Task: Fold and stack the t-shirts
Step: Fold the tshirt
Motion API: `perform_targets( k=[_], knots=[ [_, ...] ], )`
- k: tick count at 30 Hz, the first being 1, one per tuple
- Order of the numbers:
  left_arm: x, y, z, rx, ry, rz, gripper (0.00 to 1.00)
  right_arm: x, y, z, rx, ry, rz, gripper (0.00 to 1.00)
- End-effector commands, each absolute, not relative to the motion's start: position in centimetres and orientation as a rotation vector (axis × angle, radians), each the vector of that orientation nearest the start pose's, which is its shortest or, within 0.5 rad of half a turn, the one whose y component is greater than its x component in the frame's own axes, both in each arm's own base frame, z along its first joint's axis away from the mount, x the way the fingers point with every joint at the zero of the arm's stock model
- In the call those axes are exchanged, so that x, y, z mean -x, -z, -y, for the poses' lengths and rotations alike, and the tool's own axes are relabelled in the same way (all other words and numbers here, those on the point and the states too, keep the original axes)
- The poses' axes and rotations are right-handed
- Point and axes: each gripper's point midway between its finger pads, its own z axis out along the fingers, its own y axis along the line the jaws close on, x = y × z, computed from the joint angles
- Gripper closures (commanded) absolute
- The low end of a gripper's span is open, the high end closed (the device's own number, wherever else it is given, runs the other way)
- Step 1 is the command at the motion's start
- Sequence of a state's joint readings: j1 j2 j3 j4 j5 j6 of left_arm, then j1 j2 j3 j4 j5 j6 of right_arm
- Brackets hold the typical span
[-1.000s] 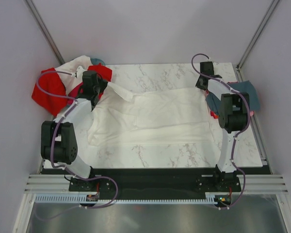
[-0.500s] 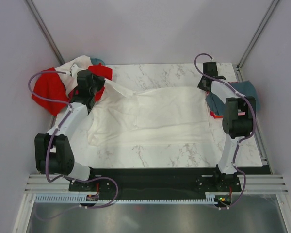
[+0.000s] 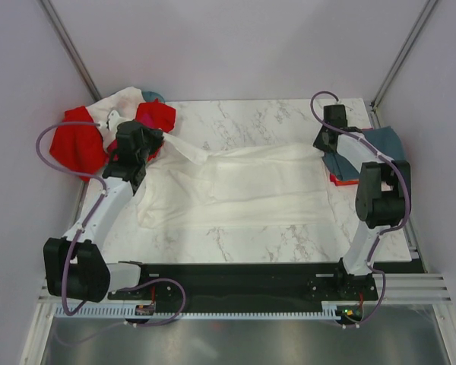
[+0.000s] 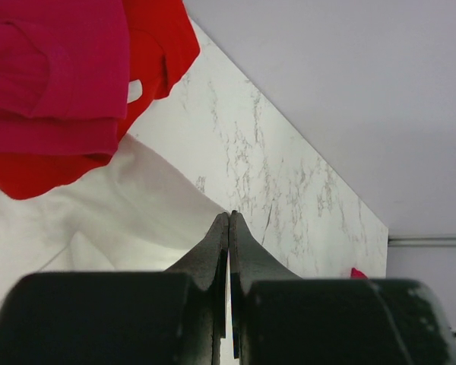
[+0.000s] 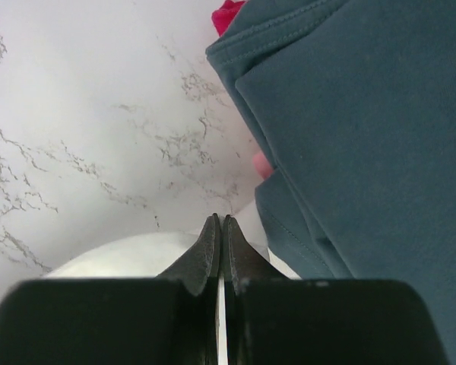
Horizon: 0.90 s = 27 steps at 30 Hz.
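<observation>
White t-shirt (image 3: 251, 190) spread out and rumpled across the middle of the marble counter (image 3: 251, 243), seen from above. Left claw (image 3: 159, 138) at the shirt's far left corner, pinched shut on a sleeve drawn out in a taut band toward it. Right claw (image 3: 324, 146) at the far right corner, likewise closed tight on the white cloth, lifting that edge slightly off the counter. From the left wrist: fingers pressed together with white fabric just beneath, and beyond them a magenta t-shirt (image 4: 53, 68) lying on a red t-shirt (image 4: 156, 46). From overhead: red cloth heaped at the counter's far left corner, partly over the edge. From the right wrist: closed fingers over white cloth, just beside a folded grey-blue t-shirt (image 5: 365, 114) at the counter's right edge, with a sliver of red showing beneath it.
</observation>
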<state>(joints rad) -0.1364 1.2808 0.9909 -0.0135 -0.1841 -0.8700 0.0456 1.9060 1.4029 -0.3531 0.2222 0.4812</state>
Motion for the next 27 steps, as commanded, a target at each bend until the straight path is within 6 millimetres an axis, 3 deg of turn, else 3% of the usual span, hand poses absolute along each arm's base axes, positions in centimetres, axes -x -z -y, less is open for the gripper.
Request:
perform_targets(
  k=[1, 12, 27],
  knots=[
    [-41.2, -24.8, 4.9, 0.788, 0.447, -1.735, 0.98, -48.2, -10.7, -0.6, -0.616, -0.028, -2.266, 1.00],
    [-38.8, -22.3, 3.3, 0.842, 0.347, -1.767, 0.98, -45.3, -11.2, -0.4, -0.627, -0.028, -2.253, 1.00],
    [-34.7, -20.1, 2.1, 0.902, 0.297, -1.801, 0.98, -41.3, -9.8, -0.5, -0.634, -0.045, -2.265, 1.00]
  ],
)
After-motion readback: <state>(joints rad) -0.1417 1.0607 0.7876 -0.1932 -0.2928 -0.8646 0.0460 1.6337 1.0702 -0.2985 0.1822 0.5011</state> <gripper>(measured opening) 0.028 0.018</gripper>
